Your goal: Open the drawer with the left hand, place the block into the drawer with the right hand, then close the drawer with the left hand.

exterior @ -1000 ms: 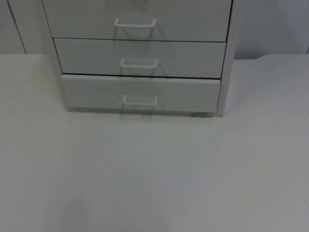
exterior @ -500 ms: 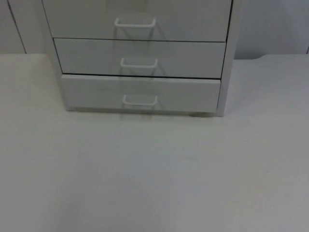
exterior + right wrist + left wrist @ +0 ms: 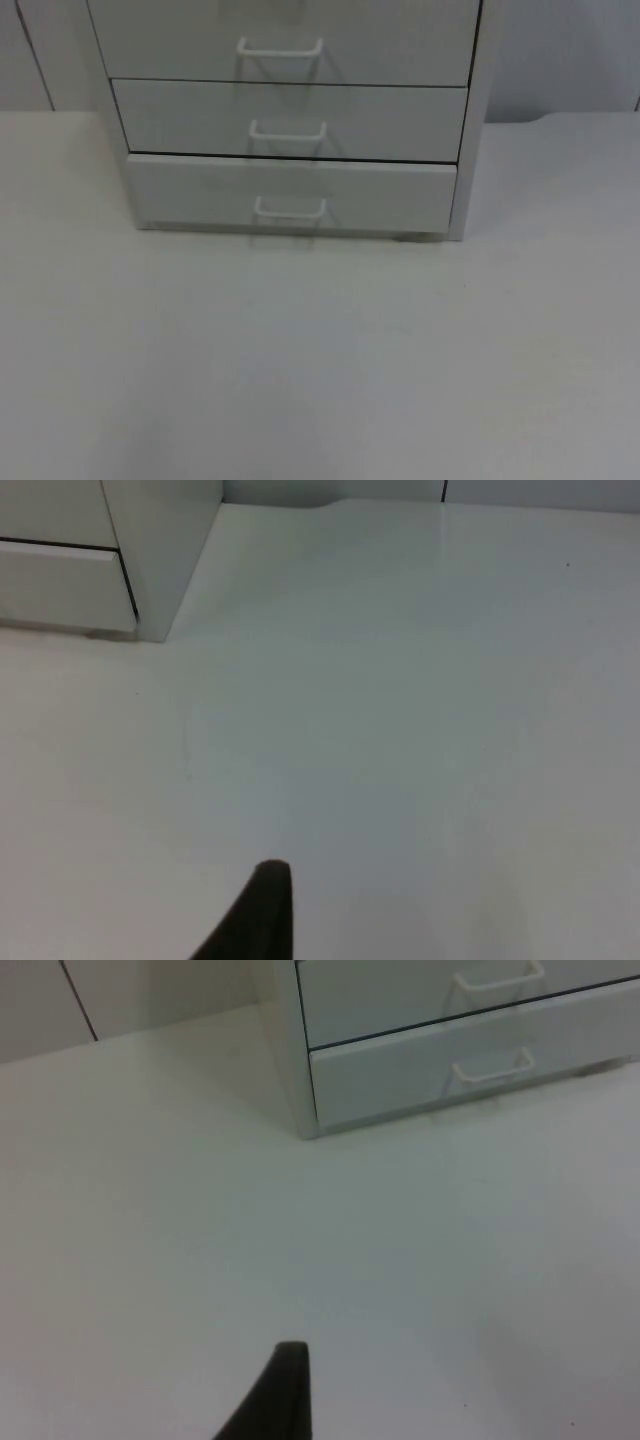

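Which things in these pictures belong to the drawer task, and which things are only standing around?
Belong to the job:
- bottom drawer, shut
- its handle
- left claw, off the cabinet's left corner
- right claw, off its right side

Just there:
- middle drawer
- top drawer
- table

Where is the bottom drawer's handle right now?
In the top view the bottom drawer's handle sits mid-front of the lowest drawer, directly below the middle drawer's handle.

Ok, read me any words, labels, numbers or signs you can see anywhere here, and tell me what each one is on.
There is no readable text.
Drawer cabinet: plain white, no label or number on its three drawer fronts or handles.
Bottom drawer: blank front, no marking.
Table: bare white surface, nothing printed.
Grey partition wall: no sign.
Left gripper fingertip and right gripper fingertip: plain black, no brand mark.
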{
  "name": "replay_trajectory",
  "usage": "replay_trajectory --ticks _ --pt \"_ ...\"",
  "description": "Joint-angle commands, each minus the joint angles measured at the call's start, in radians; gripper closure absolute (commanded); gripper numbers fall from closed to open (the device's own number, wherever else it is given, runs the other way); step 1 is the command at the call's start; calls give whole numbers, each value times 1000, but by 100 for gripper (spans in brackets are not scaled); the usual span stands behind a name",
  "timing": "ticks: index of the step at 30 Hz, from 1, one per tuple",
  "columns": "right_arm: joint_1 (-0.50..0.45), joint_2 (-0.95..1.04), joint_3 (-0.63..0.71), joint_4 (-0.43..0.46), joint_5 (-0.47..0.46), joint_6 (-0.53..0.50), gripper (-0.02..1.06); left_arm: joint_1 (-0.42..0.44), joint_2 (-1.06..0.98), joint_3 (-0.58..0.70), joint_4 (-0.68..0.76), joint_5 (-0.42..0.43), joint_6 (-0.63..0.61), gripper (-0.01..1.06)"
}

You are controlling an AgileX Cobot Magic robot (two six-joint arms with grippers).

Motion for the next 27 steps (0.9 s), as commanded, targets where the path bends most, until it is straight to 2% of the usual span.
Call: replay_trajectory --ticks 1,10,14,19,20,25,27 --pt "-1 -3 0 -3 -14 1 0 1 -5 5 3 1 -5 0" --pt "-1 -3 0 -3 -14 1 0 3 -5 5 3 1 -5 0" --pt "-1 -3 0 -1 -14 1 0 59 -5 5 5 1 -2 0" --pt "-1 -3 0 -1 -14 1 0 268 -5 5 5 1 -2 0" --pt "-1 -3 0 -1 -14 1 0 268 -5 5 5 1 -2 0" --pt "-1 -3 0 -1 -14 1 0 413 -5 5 5 1 -2 0" --pt "-1 -3 0 -1 -14 1 0 432 -5 5 5 1 -2 0"
